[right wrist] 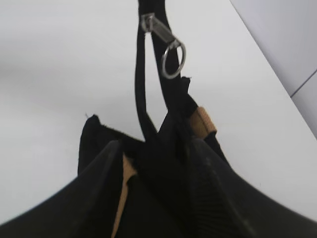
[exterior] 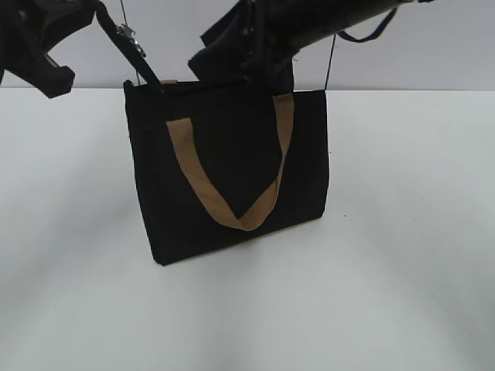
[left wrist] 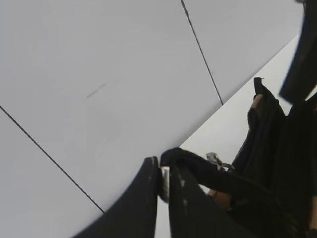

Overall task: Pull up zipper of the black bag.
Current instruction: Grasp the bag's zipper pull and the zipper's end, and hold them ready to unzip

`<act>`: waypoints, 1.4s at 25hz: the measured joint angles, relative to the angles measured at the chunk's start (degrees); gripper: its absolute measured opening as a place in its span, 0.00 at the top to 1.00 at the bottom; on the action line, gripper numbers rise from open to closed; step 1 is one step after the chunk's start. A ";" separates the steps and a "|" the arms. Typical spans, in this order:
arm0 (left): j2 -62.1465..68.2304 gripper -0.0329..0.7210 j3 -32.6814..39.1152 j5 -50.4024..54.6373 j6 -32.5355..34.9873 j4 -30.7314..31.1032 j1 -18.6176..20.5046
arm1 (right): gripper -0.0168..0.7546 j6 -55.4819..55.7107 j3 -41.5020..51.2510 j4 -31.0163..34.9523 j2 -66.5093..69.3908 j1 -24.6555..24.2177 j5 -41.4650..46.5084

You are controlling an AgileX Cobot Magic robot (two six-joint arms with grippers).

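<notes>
Black bag (exterior: 224,166) matt cloth; zipper (right wrist: 157,29) shiny metal; table (exterior: 402,255) smooth white.

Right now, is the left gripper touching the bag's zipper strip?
Touching. In the left wrist view the left gripper is closed on the end of the black zipper strip, which runs taut to the black bag; the exterior view agrees.

L hand (left wrist: 164,181) raised, fingers pinched nearly together; R hand (right wrist: 153,168) angled down, fingers part open, holding nothing.
</notes>
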 joint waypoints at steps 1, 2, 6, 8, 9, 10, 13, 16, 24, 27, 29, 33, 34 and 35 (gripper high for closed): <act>0.00 0.93 0.00 -0.13 0.00 0.00 0.00 | 0.54 0.00 -2.20 0.28 2.08 0.39 0.00; 0.00 0.93 0.00 -0.40 0.00 0.00 0.00 | 0.54 -0.05 -4.33 0.77 3.69 0.93 0.00; 0.00 0.93 0.00 -0.97 0.00 0.06 0.00 | 0.54 -0.05 -10.91 1.76 9.52 2.92 0.00; 0.00 0.93 0.00 -1.10 0.00 0.06 0.00 | 0.54 -0.05 -12.93 1.81 11.58 3.47 0.00; 0.00 0.93 0.00 -1.15 0.00 0.06 0.00 | 0.54 -0.05 -13.80 1.87 12.29 3.60 0.06; 0.00 0.93 0.00 -1.22 0.00 0.11 0.00 | 0.54 -0.05 -14.42 1.98 12.96 3.64 0.00; 0.00 0.93 0.00 -1.35 0.00 0.11 0.00 | 0.56 -0.05 -15.37 2.31 14.00 3.64 -0.18; 0.00 0.93 0.00 -1.35 0.00 0.11 0.00 | 0.57 -0.05 -15.54 3.90 14.13 3.64 -0.18; 0.00 0.93 0.00 -1.51 0.00 0.11 0.00 | 0.85 -0.10 -15.73 6.02 14.13 3.64 -0.18; 0.00 0.93 0.00 -1.26 0.00 0.11 0.00 | 0.99 0.02 -15.79 5.64 14.13 3.66 -0.30; 0.00 0.93 0.00 -0.08 0.00 0.11 0.00 | 1.00 0.99 -15.79 4.20 14.13 3.66 -0.68; 0.00 0.93 0.00 6.99 0.00 -0.30 0.00 | 1.00 5.01 -15.79 -0.03 14.13 3.66 -1.74; 0.00 0.93 0.00 9.24 0.00 -0.44 0.00 | 1.00 6.06 -15.79 -0.99 14.13 3.66 -1.74; 0.00 0.93 0.00 11.33 0.00 -0.52 0.00 | 1.00 7.10 -15.79 -1.96 14.13 3.66 -1.74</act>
